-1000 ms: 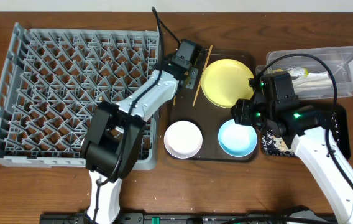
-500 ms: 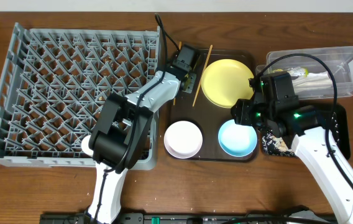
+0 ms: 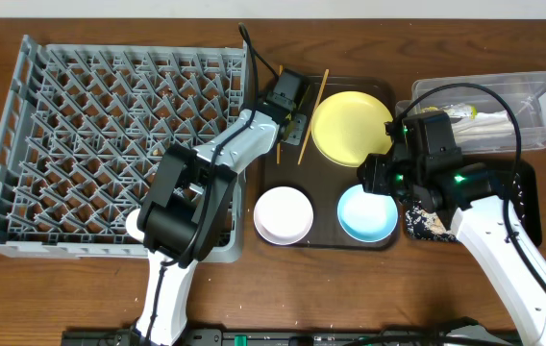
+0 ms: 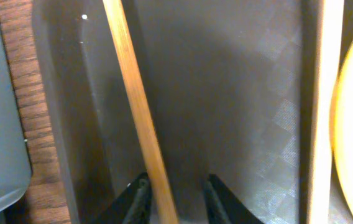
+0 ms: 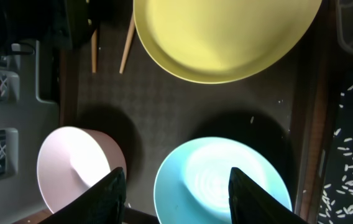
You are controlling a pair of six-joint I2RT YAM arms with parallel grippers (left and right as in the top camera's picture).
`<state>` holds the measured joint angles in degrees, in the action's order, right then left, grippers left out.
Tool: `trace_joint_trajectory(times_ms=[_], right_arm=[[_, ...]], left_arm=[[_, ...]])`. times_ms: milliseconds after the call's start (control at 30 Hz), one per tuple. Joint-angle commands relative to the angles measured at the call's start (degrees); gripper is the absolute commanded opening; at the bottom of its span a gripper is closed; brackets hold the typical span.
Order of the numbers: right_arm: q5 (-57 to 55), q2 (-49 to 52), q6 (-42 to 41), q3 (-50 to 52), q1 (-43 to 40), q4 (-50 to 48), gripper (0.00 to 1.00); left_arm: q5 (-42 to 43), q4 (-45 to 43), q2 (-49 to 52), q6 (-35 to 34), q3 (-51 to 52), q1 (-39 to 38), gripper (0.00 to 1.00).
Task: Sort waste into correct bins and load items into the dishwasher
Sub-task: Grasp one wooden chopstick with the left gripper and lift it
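Left gripper [image 4: 176,190] is part-open, jaws straddling one chopstick [image 4: 136,106] that lies on the brown tray [image 4: 238,93] by its left rim; it is not clamped, with a gap on the right finger's side. Risk: the stick sits off-centre and angled, so closing may roll or pivot it out, or the tips may scrape the tray. Right gripper [image 5: 178,186] is half open and empty above the blue bowl [image 5: 220,180].

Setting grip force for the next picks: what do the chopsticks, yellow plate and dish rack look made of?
Chopsticks: probably wood or bamboo, tan, faintly streaked, matte.
Yellow plate: likely plastic or melamine, uniform colour, soft sheen.
Dish rack: moulded grey plastic, thin lattice pegs.
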<state>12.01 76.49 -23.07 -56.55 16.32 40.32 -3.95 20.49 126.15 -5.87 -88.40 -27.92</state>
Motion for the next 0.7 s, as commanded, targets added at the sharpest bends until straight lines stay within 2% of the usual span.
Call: trace_joint_trajectory(times_ms=[0, 200, 233, 300, 467, 533, 667], right_arm=[[0.3, 0.5, -0.5, -0.5, 0.3, 0.2, 0.51], [0.3, 0.5, -0.5, -0.5, 0.3, 0.2, 0.51], [0.3, 0.5, -0.5, -0.5, 0.3, 0.2, 0.51], [0.3, 0.5, -0.5, -0.5, 0.3, 0.2, 0.51], [0.3, 0.5, -0.5, -0.5, 0.3, 0.0, 0.51], [0.3, 0.5, -0.5, -0.5, 0.3, 0.0, 0.5], [0.3, 0.5, -0.5, -0.5, 0.3, 0.0, 0.5]], left_arm=[[0.5, 1.3, 2.1, 0.0, 0.8, 0.4, 0.26], [0.5, 2.6, 1.3, -1.2, 0.7, 0.4, 0.23], [0.5, 3.1, 1.3, -2.3, 0.7, 0.4, 0.23], [0.5, 4.4, 1.3, -5.5, 0.8, 0.6, 0.32], [0.5, 5.4, 2.4, -12.7, 0.9, 0.6, 0.32], [0.8, 5.6, 2.6, -15.0, 1.0, 0.6, 0.31], [2.3, 5.7, 2.6, -14.9, 1.0, 0.6, 0.2]])
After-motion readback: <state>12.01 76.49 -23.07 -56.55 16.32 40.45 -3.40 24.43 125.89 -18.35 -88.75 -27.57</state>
